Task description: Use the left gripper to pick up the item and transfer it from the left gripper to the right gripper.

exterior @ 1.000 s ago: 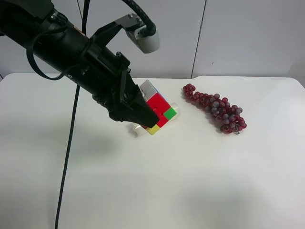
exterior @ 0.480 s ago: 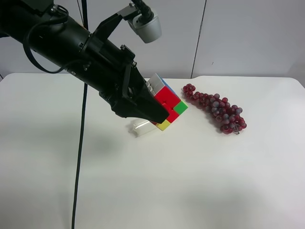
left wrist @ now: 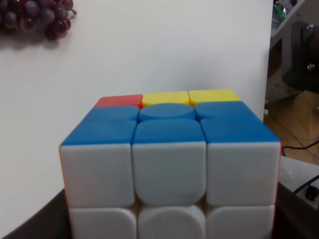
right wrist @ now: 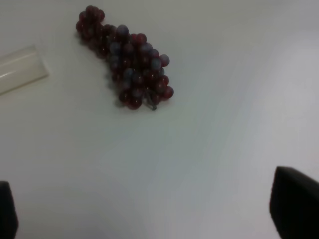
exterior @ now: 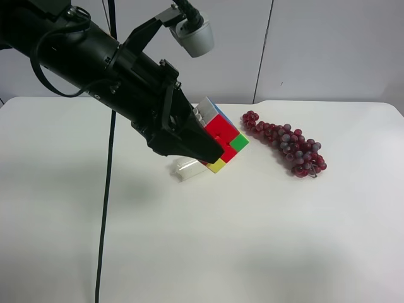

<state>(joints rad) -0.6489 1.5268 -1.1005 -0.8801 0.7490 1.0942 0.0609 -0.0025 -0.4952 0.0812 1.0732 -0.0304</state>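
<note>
Above the worktop (exterior: 252, 240), at nine o'clock from the grapes (exterior: 287, 146), my left claw (exterior: 213, 153) is clamping the cube (exterior: 225, 134), now held still; my right claw (right wrist: 149, 214) is waiting wide apart for the handover.

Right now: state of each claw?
Left claw: closed, holding the puzzle cube.
Right claw: open, holding nothing.
</note>
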